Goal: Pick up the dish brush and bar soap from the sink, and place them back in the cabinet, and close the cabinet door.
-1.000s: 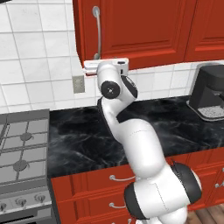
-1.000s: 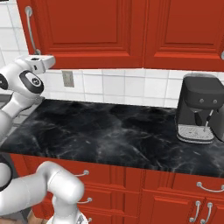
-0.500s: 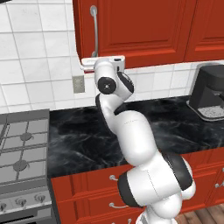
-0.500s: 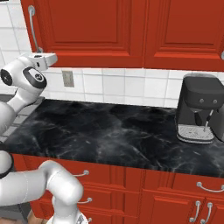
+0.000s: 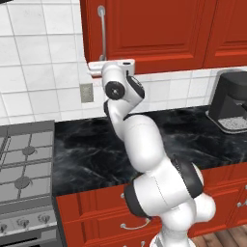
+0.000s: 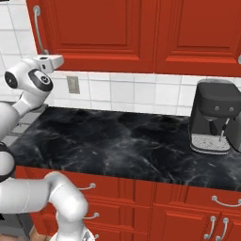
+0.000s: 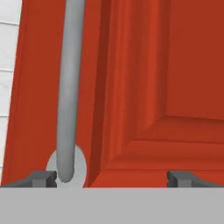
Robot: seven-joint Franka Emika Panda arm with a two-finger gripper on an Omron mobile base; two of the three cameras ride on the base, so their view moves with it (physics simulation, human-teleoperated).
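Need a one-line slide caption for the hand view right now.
Open gripper faces the red cabinet door, its left fingertip beside the foot of the silver bar handle.

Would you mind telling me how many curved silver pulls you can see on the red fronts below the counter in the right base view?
6: one beside the arm, two below it, one at far right, and two vertical ones beneath that. The arm may hide more.
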